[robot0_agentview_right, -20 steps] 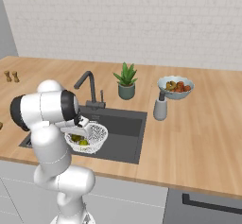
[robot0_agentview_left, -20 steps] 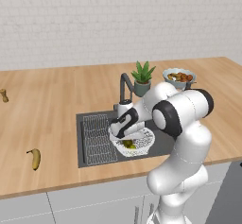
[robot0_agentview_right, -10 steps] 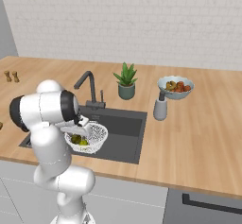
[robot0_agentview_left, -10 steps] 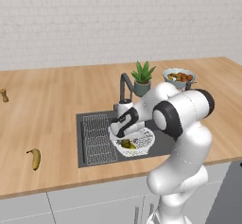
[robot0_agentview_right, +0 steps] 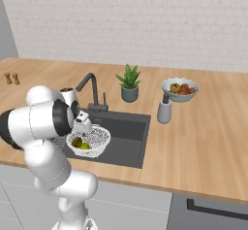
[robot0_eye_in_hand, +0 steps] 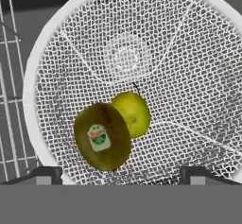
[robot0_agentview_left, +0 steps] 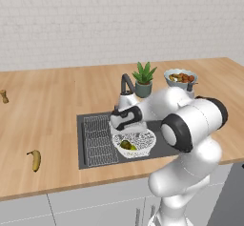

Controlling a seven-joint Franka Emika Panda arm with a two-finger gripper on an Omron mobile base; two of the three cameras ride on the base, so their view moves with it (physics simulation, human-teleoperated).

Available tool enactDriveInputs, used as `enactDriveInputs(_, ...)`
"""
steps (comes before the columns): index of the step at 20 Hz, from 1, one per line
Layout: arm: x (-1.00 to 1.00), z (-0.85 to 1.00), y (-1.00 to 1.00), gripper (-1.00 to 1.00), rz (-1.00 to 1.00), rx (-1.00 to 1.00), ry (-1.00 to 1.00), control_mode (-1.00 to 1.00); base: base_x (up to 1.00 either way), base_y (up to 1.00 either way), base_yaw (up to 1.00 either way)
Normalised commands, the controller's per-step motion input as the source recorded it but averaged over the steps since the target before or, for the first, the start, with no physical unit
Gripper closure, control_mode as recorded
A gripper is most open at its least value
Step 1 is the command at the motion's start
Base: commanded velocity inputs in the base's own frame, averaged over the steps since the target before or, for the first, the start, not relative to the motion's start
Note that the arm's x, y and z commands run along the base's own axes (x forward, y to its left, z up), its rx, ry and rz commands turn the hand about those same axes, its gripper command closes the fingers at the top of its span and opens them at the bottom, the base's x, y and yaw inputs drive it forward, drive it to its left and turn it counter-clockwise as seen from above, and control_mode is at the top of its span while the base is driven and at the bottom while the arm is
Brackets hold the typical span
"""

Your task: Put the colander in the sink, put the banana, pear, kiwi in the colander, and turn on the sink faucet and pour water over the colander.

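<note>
the colander [robot0_eye_in_hand: 142, 53] sits in the sink [robot0_agentview_left: 157, 146], toward the middle of the basin and just beside the wire rack [robot0_agentview_left: 97, 139] at the sink's left end. inside it the kiwi [robot0_eye_in_hand: 101, 135], with a small sticker on its skin, lies touching the pear [robot0_eye_in_hand: 134, 112], both low in the mesh bowl. the gripper [robot0_eye_in_hand: 120, 173] hangs right above them with its two tips spread wide apart and nothing between them, so the kiwi looks set down and let go. the banana [robot0_agentview_left: 35, 159] lies well apart on the counter [robot0_agentview_left: 47, 110], near its front edge to the left of the sink. the sink faucet [robot0_agentview_right: 90, 86] stands at the sink's back edge; no stream shows at its spout, though it is small here and hard to be sure. judged from this: colander, pear and kiwi are placed, the banana and the water are left.
</note>
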Motion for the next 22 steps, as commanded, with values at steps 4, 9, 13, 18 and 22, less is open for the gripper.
enactDriveInputs(4,-0.45,0.47,0.01,-1.00,0.00,0.00,0.00,-1.00,0.00,0.00,0.00)
enactDriveInputs(9,-0.46,0.37,0.19,-1.00,0.00,0.02,0.02,-1.00,0.00,0.00,0.00)
enactDriveInputs(13,-0.51,0.26,0.38,-1.00,0.00,0.01,0.00,-1.00,0.00,0.00,0.00)
enactDriveInputs(18,-0.27,0.33,0.63,-1.00,0.00,0.00,-0.04,-1.00,0.00,0.00,0.00)
enactDriveInputs(22,-0.18,0.36,0.65,-1.00,0.00,0.00,-0.02,-1.00,0.00,0.00,0.00)
